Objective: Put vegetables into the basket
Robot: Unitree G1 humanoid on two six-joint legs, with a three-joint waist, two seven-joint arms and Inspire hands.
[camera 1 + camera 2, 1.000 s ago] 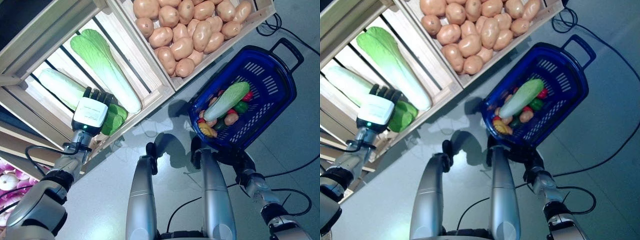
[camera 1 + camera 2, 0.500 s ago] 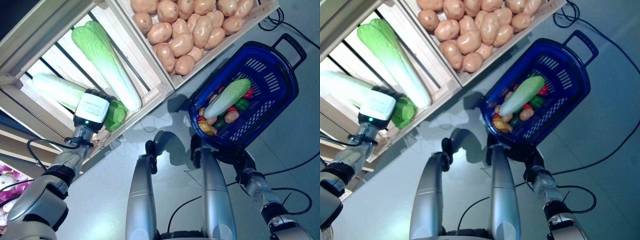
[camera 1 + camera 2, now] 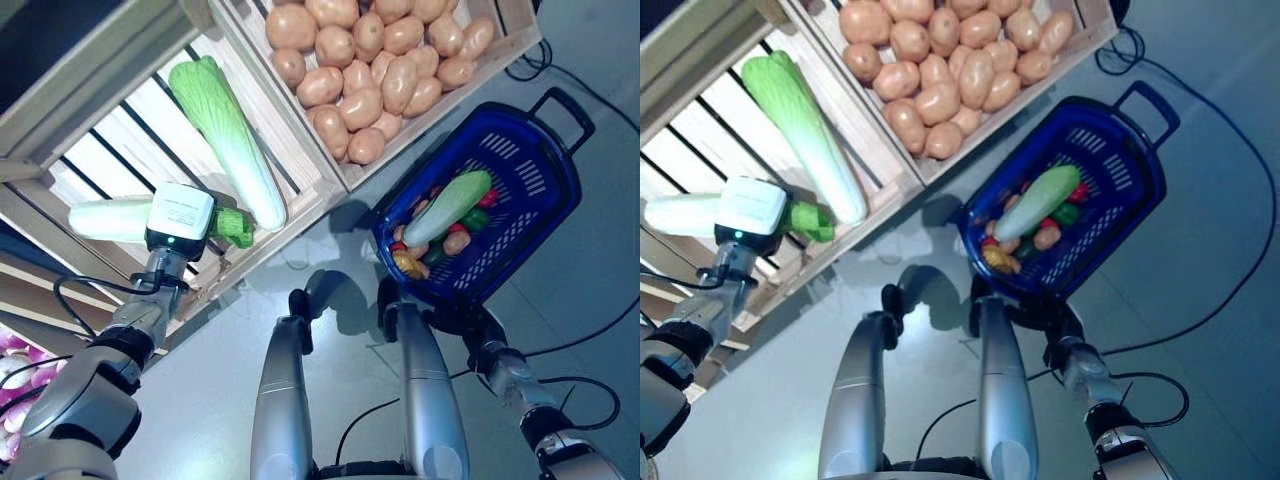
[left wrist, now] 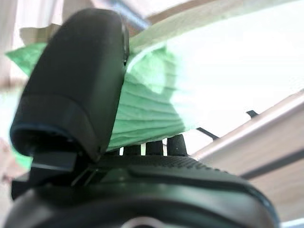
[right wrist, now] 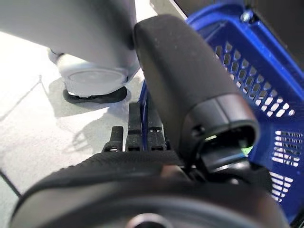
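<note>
My left hand (image 3: 180, 216) is shut on a long cabbage (image 3: 106, 218) with a white stalk and green leaves, and holds it across the front of a slatted wooden crate (image 3: 300, 205). In the left wrist view the thumb (image 4: 76, 85) and fingers curl round the green leaf end (image 4: 152, 104). The blue basket (image 3: 535, 215) stands on the floor to the right. It holds a long green-white cabbage (image 3: 450, 207) on top of small red, green and yellow vegetables. My right hand (image 3: 470, 325) is open beside the basket's near rim (image 5: 247, 71), fingers straight.
The wooden stand fills the upper left, and its front edge (image 3: 330, 185) runs close to the basket. A second long cabbage (image 3: 228, 140) lies in the same crate beside my left hand. Grey floor (image 3: 590, 380) spreads to the right of the basket.
My left hand has closed on the cabbage and turned it a little. The camera has shifted a little. The right hand has stayed by the basket.
</note>
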